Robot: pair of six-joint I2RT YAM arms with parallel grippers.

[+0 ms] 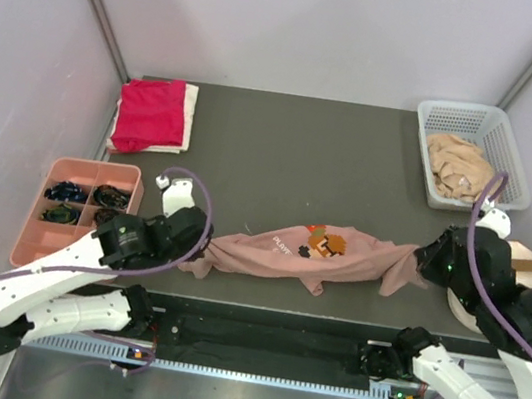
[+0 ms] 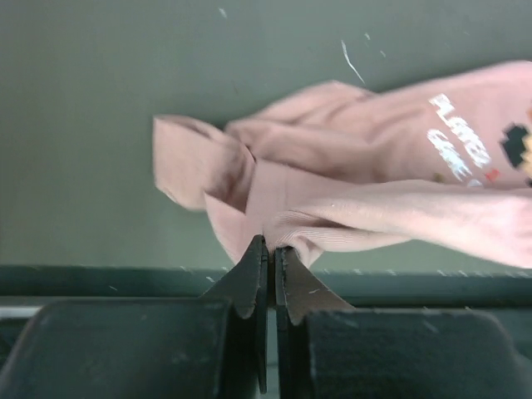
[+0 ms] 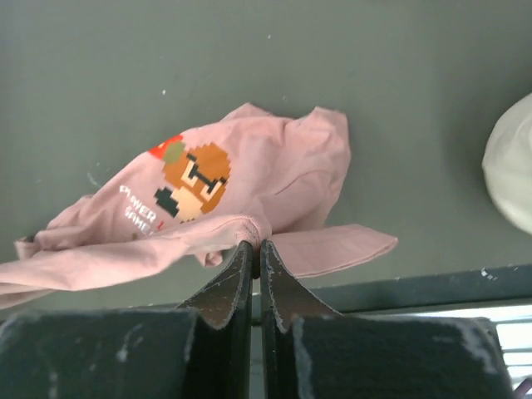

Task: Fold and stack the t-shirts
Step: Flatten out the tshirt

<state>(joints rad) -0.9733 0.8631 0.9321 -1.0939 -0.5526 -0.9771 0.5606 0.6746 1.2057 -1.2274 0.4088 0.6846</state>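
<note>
Two pinches hold: my left gripper (image 2: 270, 243) and right gripper (image 3: 255, 244) clench opposite ends of the pink t-shirt (image 1: 308, 254), stretched lengthwise along the near edge of the desk (image 1: 303, 155).

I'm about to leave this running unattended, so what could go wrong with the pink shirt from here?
The left gripper and right gripper each pinch only a thin edge of the pink shirt, so it may slip free. The shirt is bunched between them, so a fold could come out uneven. The cream bag lies close to the right gripper and could get knocked.
</note>
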